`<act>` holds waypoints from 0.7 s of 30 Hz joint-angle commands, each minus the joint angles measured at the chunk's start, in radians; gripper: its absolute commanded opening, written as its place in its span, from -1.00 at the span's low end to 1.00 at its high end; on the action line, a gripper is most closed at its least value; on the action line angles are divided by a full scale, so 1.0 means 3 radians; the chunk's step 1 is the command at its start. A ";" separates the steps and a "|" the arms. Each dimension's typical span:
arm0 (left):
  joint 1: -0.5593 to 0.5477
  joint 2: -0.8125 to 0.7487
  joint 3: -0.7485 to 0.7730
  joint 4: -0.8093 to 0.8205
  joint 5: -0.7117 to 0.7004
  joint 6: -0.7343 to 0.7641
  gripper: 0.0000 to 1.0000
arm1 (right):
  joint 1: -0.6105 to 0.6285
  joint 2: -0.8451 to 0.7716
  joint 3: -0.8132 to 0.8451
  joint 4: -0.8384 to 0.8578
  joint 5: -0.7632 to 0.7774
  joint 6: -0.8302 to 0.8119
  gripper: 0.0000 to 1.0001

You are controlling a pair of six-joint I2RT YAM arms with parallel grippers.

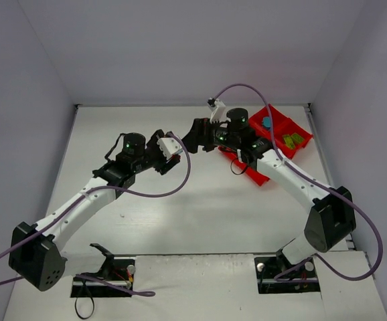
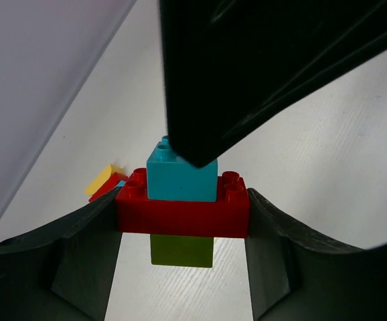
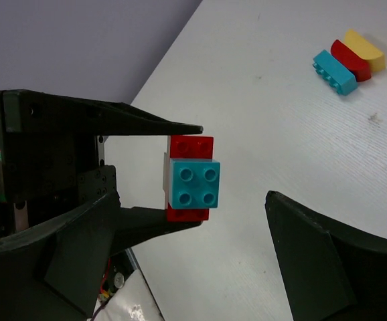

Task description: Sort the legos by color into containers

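Observation:
My left gripper [image 2: 183,224] is shut on a red lego [image 2: 183,214], one finger on each end, and holds it above the table. A cyan lego [image 2: 180,177] is stuck on top of it and a lime green lego [image 2: 181,251] beneath. In the top view the left gripper [image 1: 172,151] faces my right gripper [image 1: 193,139] mid-table. The right gripper [image 3: 192,200] is open, its fingers wide on either side of the cyan lego [image 3: 193,184]. One right finger [image 2: 247,67] covers the cyan brick's top corner. The red tray of containers [image 1: 299,124] sits at the far right.
Three loose legos lie together on the table: cyan [image 3: 334,71], red [image 3: 351,60] and yellow [image 3: 365,50]. In the tray, green bricks [image 1: 292,140] fill one compartment and a cyan brick [image 1: 266,123] another. Purple cables loop over both arms.

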State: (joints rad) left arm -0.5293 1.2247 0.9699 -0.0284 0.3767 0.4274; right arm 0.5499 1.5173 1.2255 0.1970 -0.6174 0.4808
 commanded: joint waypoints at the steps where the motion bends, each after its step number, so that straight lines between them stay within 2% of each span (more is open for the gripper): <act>1: -0.0056 -0.0186 0.0070 0.0223 0.0053 0.0155 -0.64 | 0.0069 0.0045 0.0190 0.0310 -0.0064 0.0105 0.73; 8: -0.0143 -0.0227 0.0080 0.0217 -0.0008 0.0196 -0.64 | 0.0181 0.0147 0.0179 0.0361 -0.0049 0.0120 0.64; 11: -0.0153 -0.0227 0.0075 0.0228 -0.0013 0.0196 -0.64 | 0.0197 0.0163 0.0174 0.0386 -0.0064 0.0120 0.44; 12: -0.0153 -0.0227 0.0075 0.0233 -0.0018 0.0196 -0.64 | 0.0202 0.0173 0.0174 0.0402 -0.0074 0.0120 0.34; 15: -0.0153 -0.0207 0.0080 0.0238 -0.0028 0.0196 -0.64 | 0.0212 0.0153 0.0149 0.0432 -0.0110 0.0125 -0.12; 16: -0.0153 -0.0186 0.0080 0.0233 -0.0034 0.0196 -0.64 | 0.0212 0.0143 0.0144 0.0432 -0.0110 0.0115 -0.45; 19: -0.0153 -0.0151 0.0085 0.0223 -0.0039 0.0181 -0.64 | 0.0207 0.0091 0.0108 0.0432 -0.0054 0.0080 -0.95; 21: -0.0153 -0.0125 0.0086 0.0207 -0.0039 0.0176 -0.68 | 0.0182 0.0051 0.0077 0.0427 -0.0043 0.0034 -1.00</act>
State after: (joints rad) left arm -0.5705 1.1912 0.9699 -0.0238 0.3569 0.4694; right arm 0.6048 1.5818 1.2373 0.2432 -0.6277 0.5194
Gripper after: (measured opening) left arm 0.578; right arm 0.337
